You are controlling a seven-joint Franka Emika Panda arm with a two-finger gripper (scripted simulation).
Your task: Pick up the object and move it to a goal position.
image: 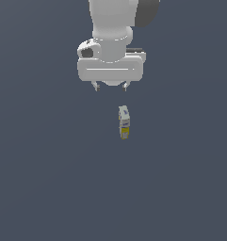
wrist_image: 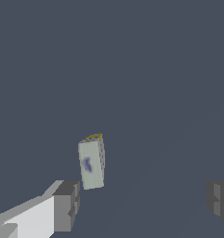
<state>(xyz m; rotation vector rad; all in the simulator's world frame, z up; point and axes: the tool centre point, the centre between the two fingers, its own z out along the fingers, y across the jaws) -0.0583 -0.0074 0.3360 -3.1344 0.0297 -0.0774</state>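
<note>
Below the gripper (image: 111, 86), apart from it, the narrow white-and-yellow box (image: 124, 122) stands on the dark grey floor (image: 44, 179). Its jaws are spread wide and hold nothing.

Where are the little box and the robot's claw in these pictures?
box (image: 124, 121), exterior view, middle of its side.
box (wrist_image: 90, 164), wrist view, white-grey face.
gripper (image: 111, 87), exterior view, midway between its fingertips.

A flat, plain dark grey-blue floor (image: 44, 179) carries a single small narrow box (image: 124, 122), pale at one end and yellow at the other, lying directly on it.
</note>
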